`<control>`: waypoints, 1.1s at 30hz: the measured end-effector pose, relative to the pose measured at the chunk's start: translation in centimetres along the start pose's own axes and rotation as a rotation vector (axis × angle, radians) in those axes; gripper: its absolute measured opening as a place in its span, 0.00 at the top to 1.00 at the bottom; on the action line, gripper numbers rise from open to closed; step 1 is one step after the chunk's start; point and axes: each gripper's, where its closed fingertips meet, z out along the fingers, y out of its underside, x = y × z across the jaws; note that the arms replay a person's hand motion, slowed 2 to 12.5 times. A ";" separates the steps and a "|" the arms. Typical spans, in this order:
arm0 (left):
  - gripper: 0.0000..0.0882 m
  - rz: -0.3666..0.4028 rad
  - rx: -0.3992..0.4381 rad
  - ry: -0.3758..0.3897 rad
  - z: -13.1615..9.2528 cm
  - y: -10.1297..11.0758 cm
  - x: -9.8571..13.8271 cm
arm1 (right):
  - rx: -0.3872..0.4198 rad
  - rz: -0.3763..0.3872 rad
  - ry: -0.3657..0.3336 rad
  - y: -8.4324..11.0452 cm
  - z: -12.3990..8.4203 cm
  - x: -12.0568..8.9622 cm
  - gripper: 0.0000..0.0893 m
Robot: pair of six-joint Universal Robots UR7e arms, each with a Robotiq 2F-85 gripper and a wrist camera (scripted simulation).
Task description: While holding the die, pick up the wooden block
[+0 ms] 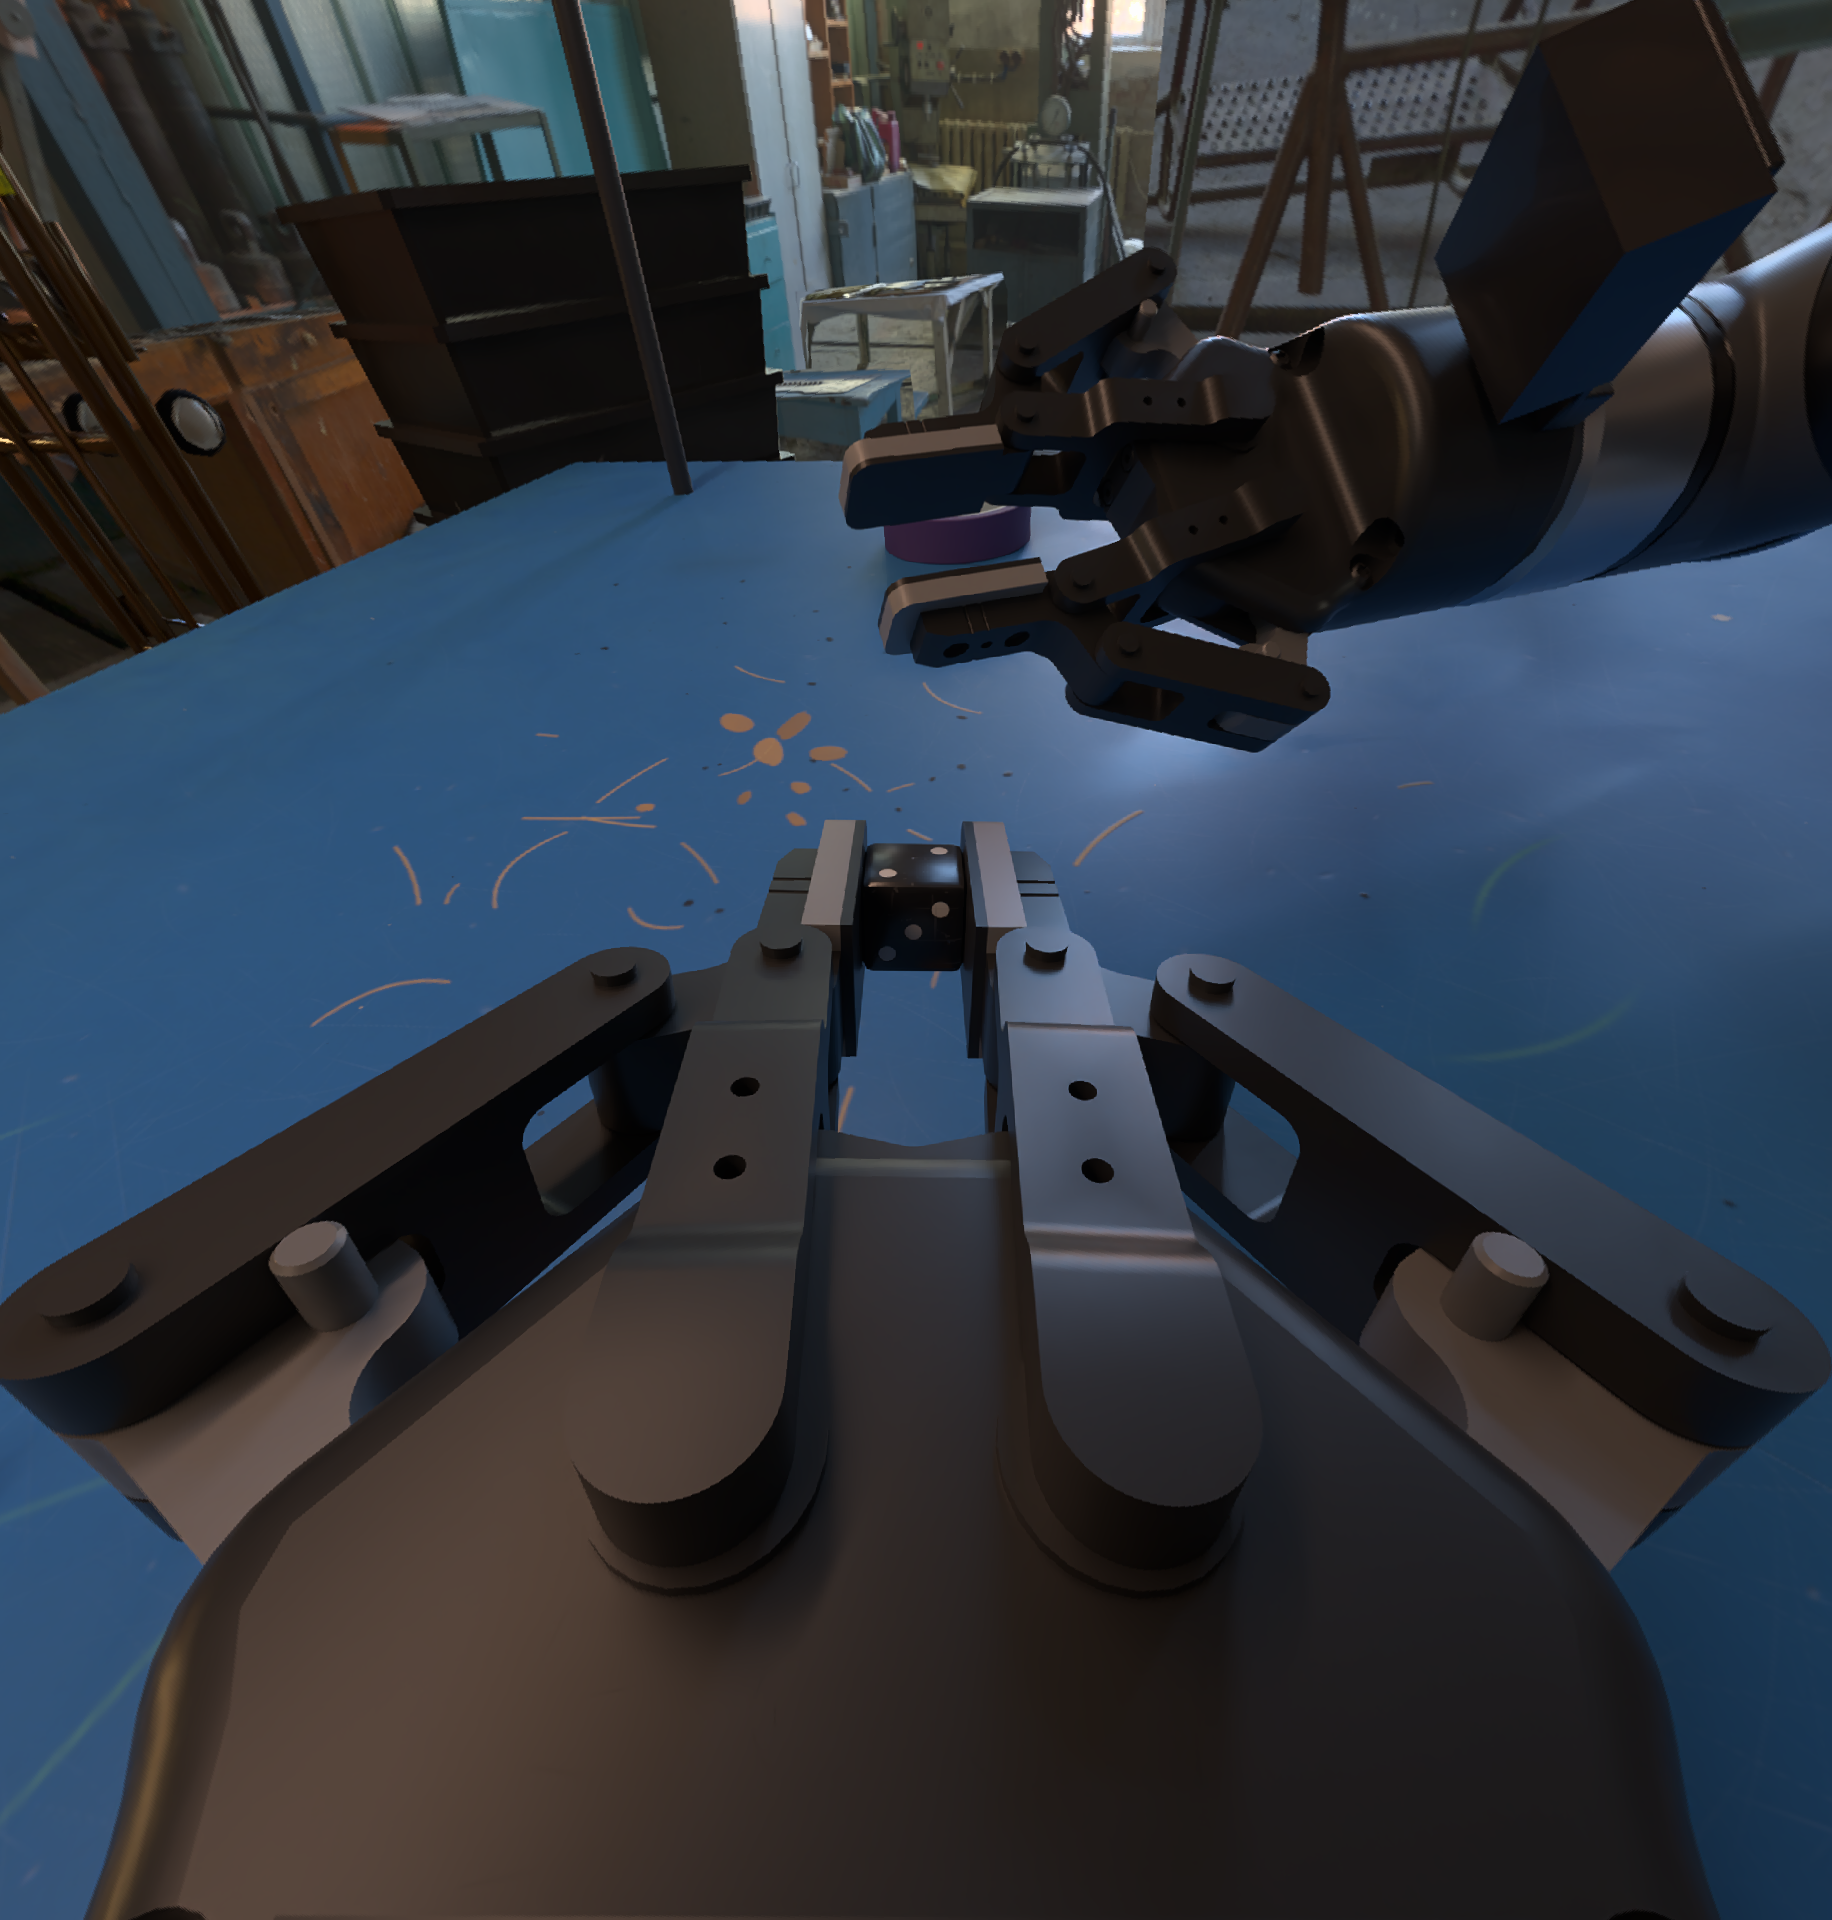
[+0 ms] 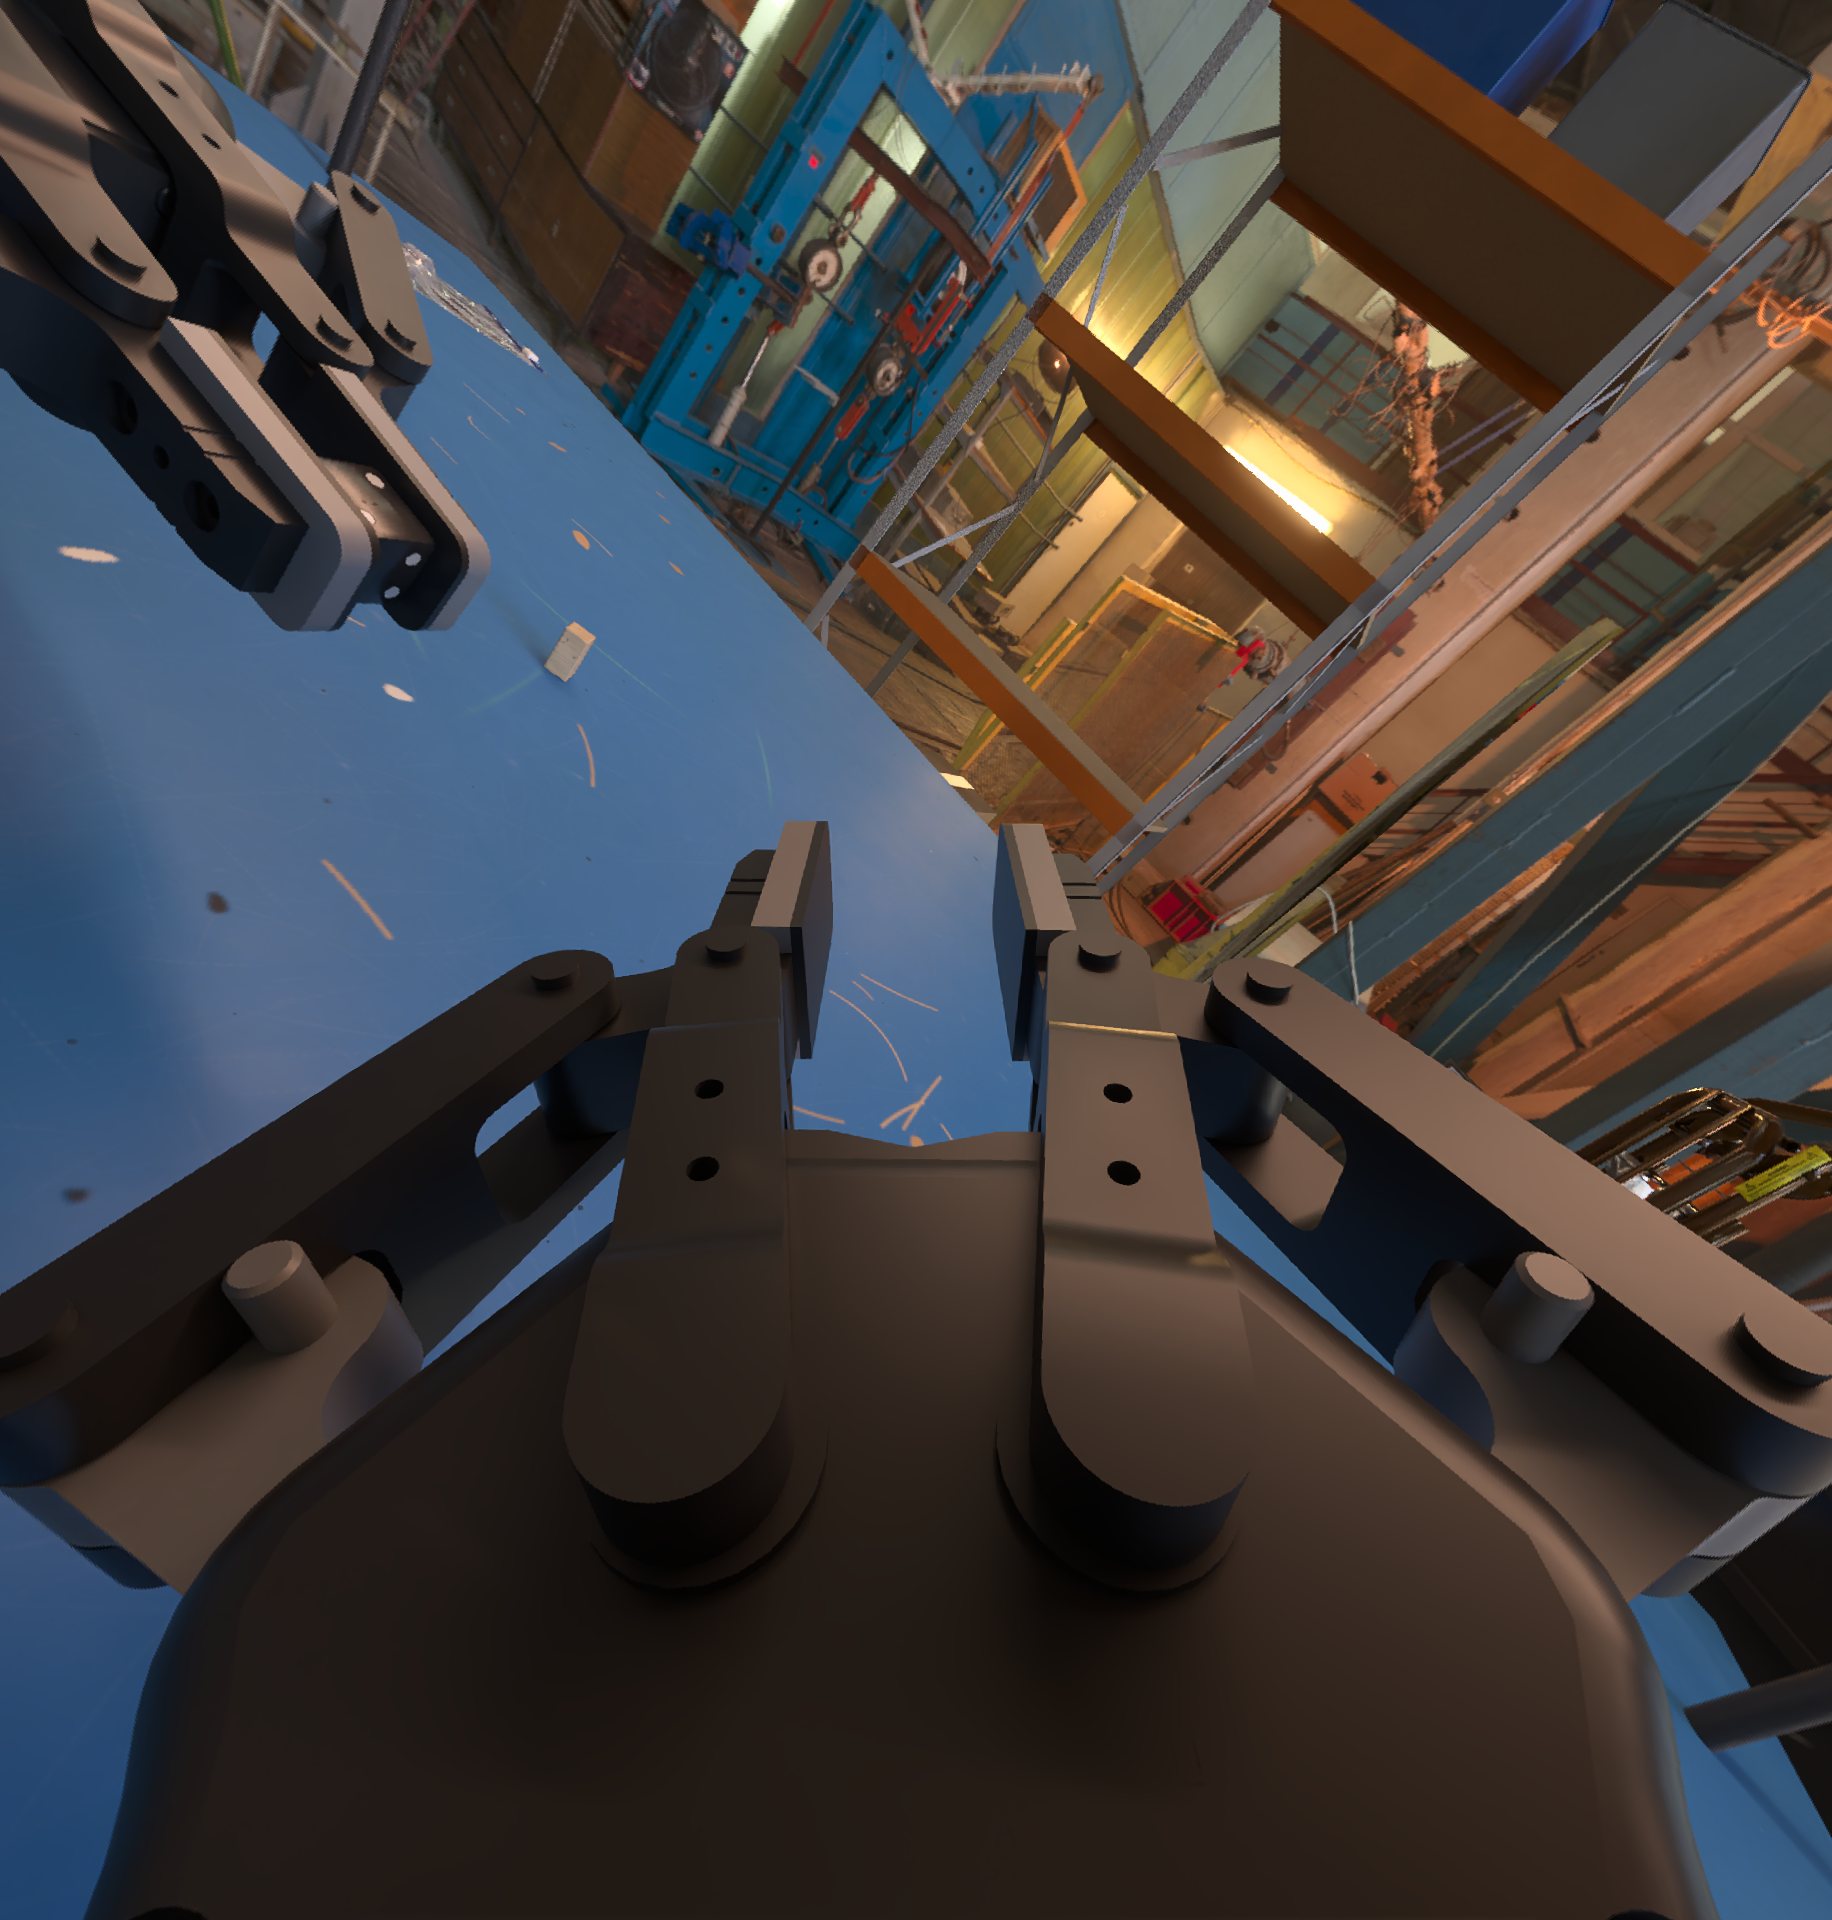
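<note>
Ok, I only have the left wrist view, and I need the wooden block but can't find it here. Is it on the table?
Observer: Yes. The right wrist view shows the wooden block, small and pale, lying on the blue table.
Operator: Where is it relative to my pincer?
Observer: In that view it lies past the left pincer, apart from it and toward the table's edge.
Operator: Is anything crowding it?
Observer: No. The only other thing there is a crumpled clear item, well away from the block along that edge.
</note>
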 end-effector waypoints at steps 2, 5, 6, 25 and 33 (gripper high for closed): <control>0.82 0.015 0.004 -0.004 -0.1 -0.1 0.1 | -0.003 0.000 -0.005 0.1 0.0 -0.1 0.68; 0.82 0.042 0.011 -0.011 -0.4 -0.1 0.4 | -0.008 -0.001 -0.014 0.2 0.1 -0.3 0.68; 0.82 0.050 0.012 -0.013 -0.5 -0.1 0.5 | -0.010 -0.001 -0.016 0.2 0.1 -0.4 0.69; 0.82 0.175 -0.024 -0.014 -1.8 0.1 3.0 | -0.039 -0.011 -0.123 0.5 0.5 -2.3 0.97; 0.82 0.226 -0.030 -0.017 -1.7 0.2 3.6 | -0.063 0.027 -0.162 0.9 0.7 -2.8 0.99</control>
